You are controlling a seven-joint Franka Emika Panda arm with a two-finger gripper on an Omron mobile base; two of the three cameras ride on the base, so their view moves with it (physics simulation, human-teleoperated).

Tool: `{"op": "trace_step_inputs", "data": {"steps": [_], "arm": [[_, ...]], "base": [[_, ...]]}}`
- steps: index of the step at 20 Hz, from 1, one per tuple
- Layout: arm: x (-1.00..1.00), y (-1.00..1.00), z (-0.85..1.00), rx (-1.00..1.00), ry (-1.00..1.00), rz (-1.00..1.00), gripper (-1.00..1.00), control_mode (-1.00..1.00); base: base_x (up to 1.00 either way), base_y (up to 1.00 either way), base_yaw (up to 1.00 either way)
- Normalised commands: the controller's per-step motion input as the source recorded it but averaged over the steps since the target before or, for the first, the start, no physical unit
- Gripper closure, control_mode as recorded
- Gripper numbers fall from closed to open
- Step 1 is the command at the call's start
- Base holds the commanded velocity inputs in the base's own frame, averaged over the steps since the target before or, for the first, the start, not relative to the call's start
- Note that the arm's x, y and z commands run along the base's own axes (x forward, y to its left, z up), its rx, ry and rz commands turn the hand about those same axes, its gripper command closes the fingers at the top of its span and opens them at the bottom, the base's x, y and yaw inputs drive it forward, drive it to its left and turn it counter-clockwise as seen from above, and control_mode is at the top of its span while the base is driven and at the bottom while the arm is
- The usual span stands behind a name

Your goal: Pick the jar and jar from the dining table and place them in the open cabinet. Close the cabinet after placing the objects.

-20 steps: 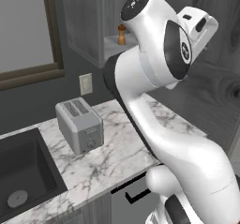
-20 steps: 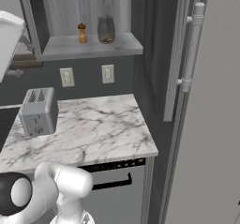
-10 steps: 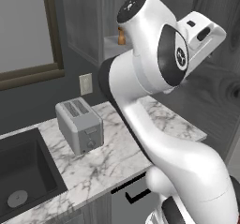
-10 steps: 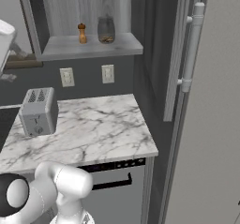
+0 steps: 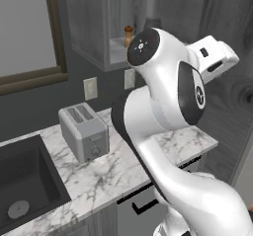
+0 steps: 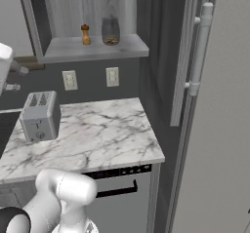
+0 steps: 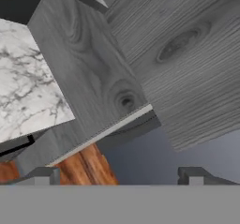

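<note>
Both jars sit on the cabinet (image 6: 93,49) shelf: glass jar (image 6: 111,31) to the right, small brown jar (image 6: 86,34) just left of it, standing apart. In the left base cam I see the brown one (image 5: 128,34) far behind the arm's shoulder. Cabinet door (image 6: 163,51) stands open at right, w/ its bar handle (image 6: 199,49) edge-on. Gripper (image 7: 119,174) has nothing betw its fingers, tips wide apart, facing the grey wood door (image 7: 187,45), well away from the jars. Below: marble counter (image 6: 93,129), toaster (image 6: 40,116) at left, sink (image 5: 22,190) further left.
</note>
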Motion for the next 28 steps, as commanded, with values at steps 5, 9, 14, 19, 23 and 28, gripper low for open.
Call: {"op": "trace_step_inputs", "data": {"steps": [5, 9, 14, 19, 23, 28], "arm": [[0.00, 0.00, -0.17, 0.00, -0.14, -0.04, -1.00, -1.00], [0.04, 0.00, -0.16, 0.00, -0.03, -0.04, -1.00, -1.00], [0.05, 0.03, -0.08, 0.00, 0.00, -0.04, -1.00, -1.00], [0.00, 0.00, 0.00, 0.00, 0.00, 0.00, -1.00, -1.00], [-0.01, 0.03, 0.00, 0.00, 0.00, 0.00, -1.00, -1.00], [-0.05, 0.02, 0.00, 0.00, -0.01, -0.03, -1.00, 1.00]], "base": [[0.00, 0.00, 0.00], [0.00, 0.00, 0.00], [0.00, 0.00, 0.00], [0.00, 0.00, 0.00], [0.00, 0.00, 0.00], [-0.42, 0.06, -0.20]]}}
